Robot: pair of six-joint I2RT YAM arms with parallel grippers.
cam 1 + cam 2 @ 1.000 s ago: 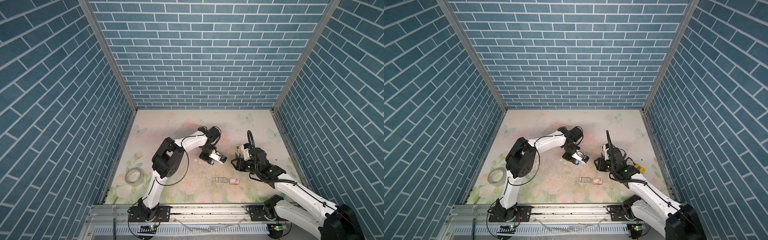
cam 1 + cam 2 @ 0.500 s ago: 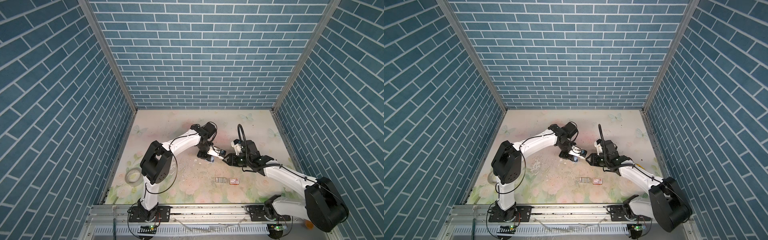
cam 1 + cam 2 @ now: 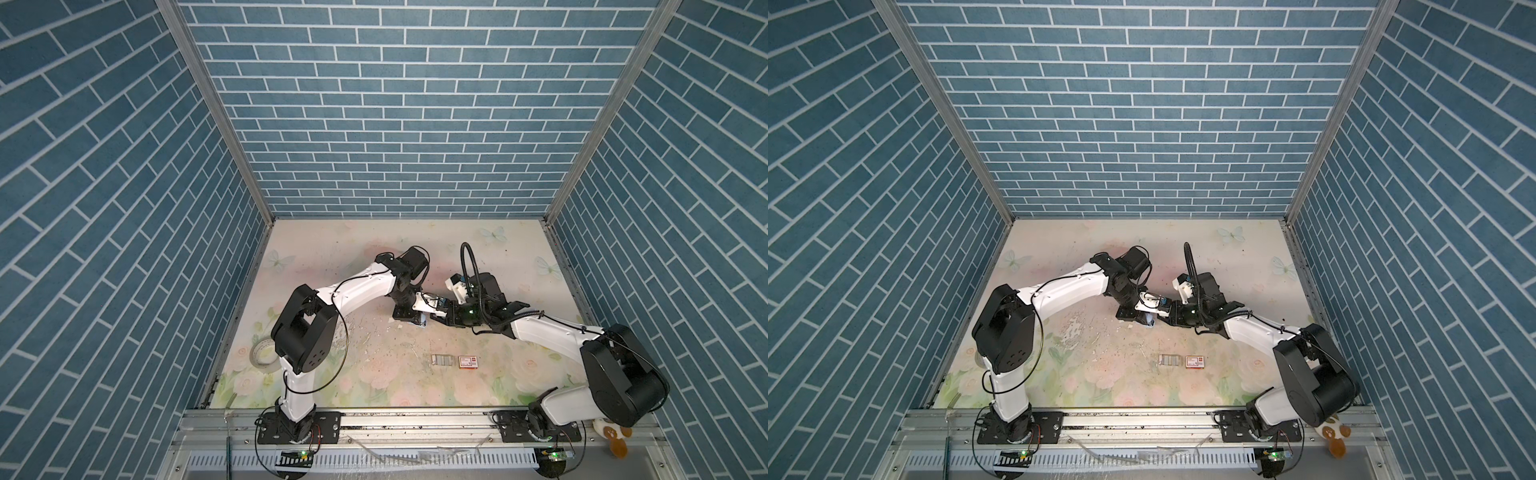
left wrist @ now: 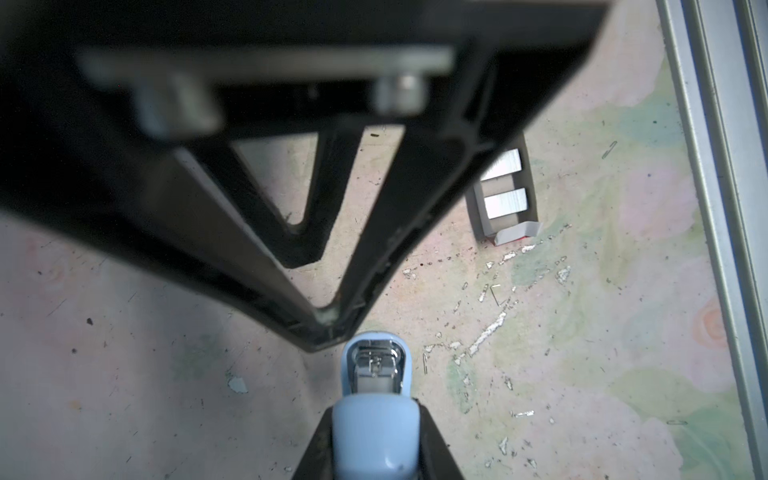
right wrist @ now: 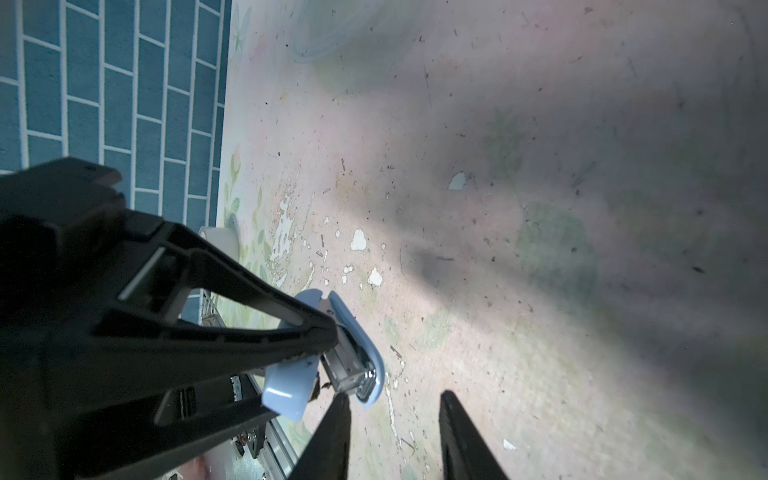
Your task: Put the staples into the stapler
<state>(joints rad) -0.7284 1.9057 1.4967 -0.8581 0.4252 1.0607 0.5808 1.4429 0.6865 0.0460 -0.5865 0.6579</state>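
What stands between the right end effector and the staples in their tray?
Nothing visible. The right end effector is open beside the pale blue plastic stapler; the silver-grey metal staples lie toward the front rail across flecked floral mat. The red-and-white printed box sits beside them, off that line.

Take the stapler (image 3: 421, 322) as your mark: the staples (image 3: 441, 360) lie in their tray (image 4: 476, 208) in front of it and slightly right, the staple box (image 3: 468, 362) just right of them, the tape roll (image 3: 262, 351) well to its left.
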